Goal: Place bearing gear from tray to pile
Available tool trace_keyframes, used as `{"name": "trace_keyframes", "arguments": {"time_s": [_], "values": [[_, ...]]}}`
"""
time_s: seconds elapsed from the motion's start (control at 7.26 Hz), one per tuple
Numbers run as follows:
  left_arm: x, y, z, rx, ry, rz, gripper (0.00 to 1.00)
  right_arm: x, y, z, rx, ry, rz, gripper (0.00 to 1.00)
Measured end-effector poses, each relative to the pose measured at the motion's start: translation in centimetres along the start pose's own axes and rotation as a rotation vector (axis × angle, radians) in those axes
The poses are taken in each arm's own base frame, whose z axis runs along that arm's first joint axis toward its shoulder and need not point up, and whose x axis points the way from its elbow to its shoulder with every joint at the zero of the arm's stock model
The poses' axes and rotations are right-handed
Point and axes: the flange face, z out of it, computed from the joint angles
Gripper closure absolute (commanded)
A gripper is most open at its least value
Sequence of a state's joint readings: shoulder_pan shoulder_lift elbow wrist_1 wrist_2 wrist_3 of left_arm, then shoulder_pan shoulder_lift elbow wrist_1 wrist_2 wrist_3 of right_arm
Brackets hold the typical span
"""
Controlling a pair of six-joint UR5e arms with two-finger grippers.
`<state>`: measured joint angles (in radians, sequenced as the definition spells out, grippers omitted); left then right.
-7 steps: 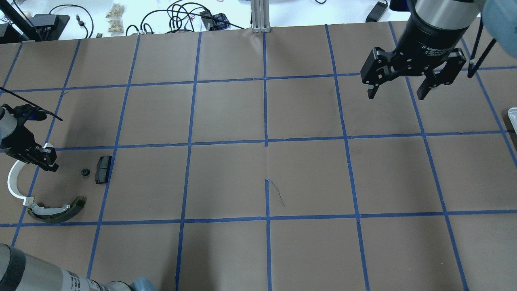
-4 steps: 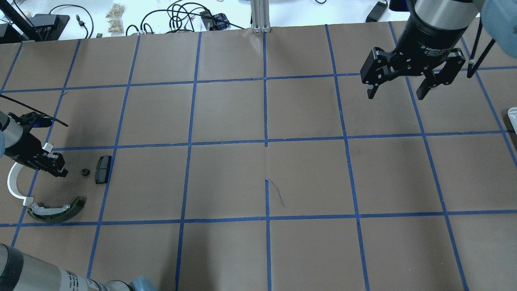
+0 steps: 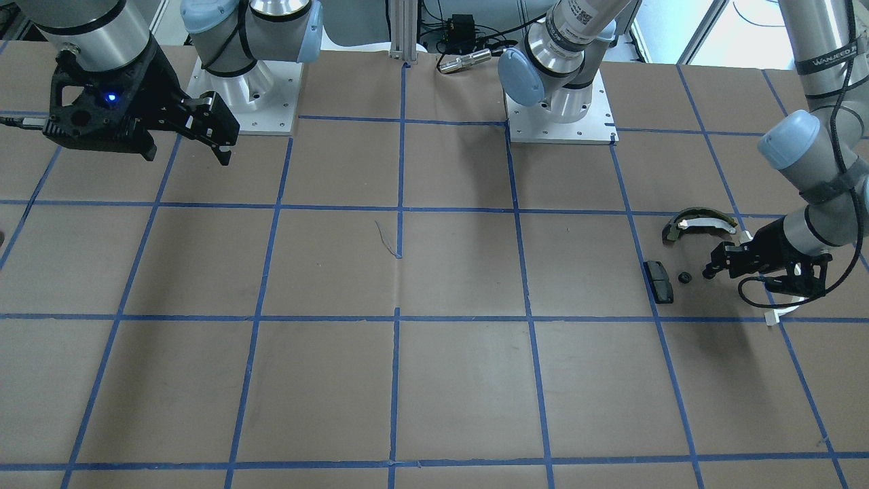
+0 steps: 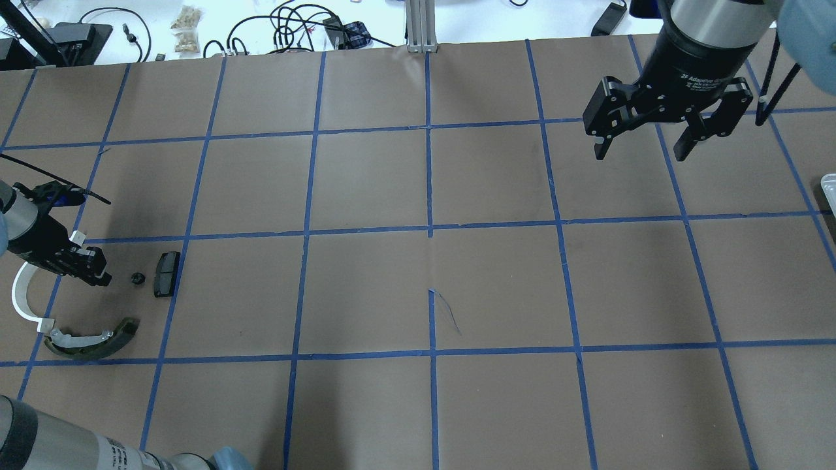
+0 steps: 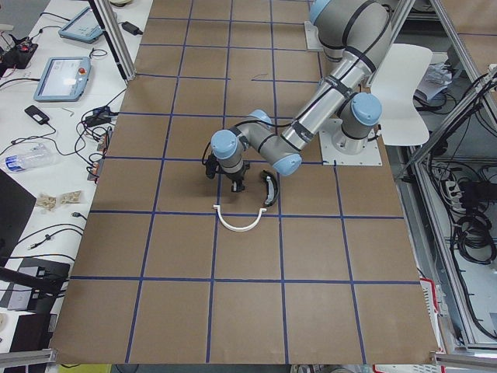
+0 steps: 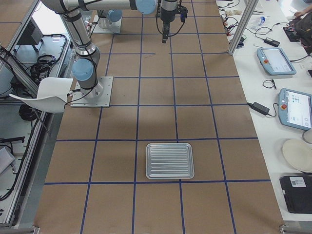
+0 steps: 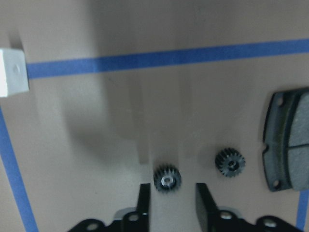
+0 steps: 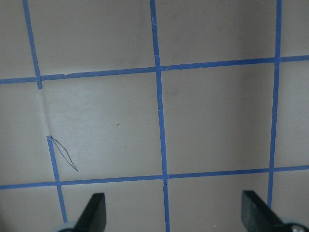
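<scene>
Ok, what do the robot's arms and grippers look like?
Silver tubes with pale blue joint caps. The left arm carries black straps and a looping black cable. The left gripper and right gripper are black, two-fingered; white lettering marks the right one's body.

Clearance list, my L pincer (image 7: 173, 195), jaws parted, low over table (image 4: 366, 287):
- At my tips: small gear (image 7: 167, 178), loose at the gap's mouth.
- To its right: 2nd gear (image 7: 230, 162), black pad (image 7: 289, 140) just past it. Narrow lane betw. the two.
- White strip (image 4: 19, 297) curls under my wrist, blocks that side.
- Olive shoe (image 4: 91, 339) on robot's side, apart.
- Mid squares: wide room. R pincer (image 4: 643, 147) hangs high, far off.
</scene>
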<state>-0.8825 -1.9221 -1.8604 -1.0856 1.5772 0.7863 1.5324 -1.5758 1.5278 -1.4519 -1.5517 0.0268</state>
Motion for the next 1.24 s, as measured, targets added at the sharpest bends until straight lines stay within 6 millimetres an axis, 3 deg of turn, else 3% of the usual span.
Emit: {"name": "trace_keyframes", "arguments": {"time_s": [0.28,0.41,0.69,0.96,1.1,1.24], "values": [[4.4,-2.1,-4.1,0.019,-0.025,0.003,0.00,0.0,0.0,0.0,0.002,-0.001,0.003,0.00],[7.5,-2.6,-6.4,0.021,-0.021,-0.031,0.00,0.0,0.0,0.0,0.002,-0.001,0.004,0.00],[17.8,-3.0,-11.9,0.051,-0.043,-0.109,0.00,0.0,0.0,0.0,0.002,-0.001,0.005,0.00],[28.7,-1.1,-18.9,0.094,-0.064,-0.195,0.00,0.0,0.0,0.0,0.002,-0.001,0.006,0.00],[33.4,-0.2,-22.3,0.115,-0.071,-0.190,0.00,0.0,0.0,0.0,0.002,-0.001,0.005,0.00],[36.9,0.2,-24.3,0.125,-0.075,-0.159,0.00,0.0,0.0,0.0,0.002,-0.001,0.004,0.00]]}}
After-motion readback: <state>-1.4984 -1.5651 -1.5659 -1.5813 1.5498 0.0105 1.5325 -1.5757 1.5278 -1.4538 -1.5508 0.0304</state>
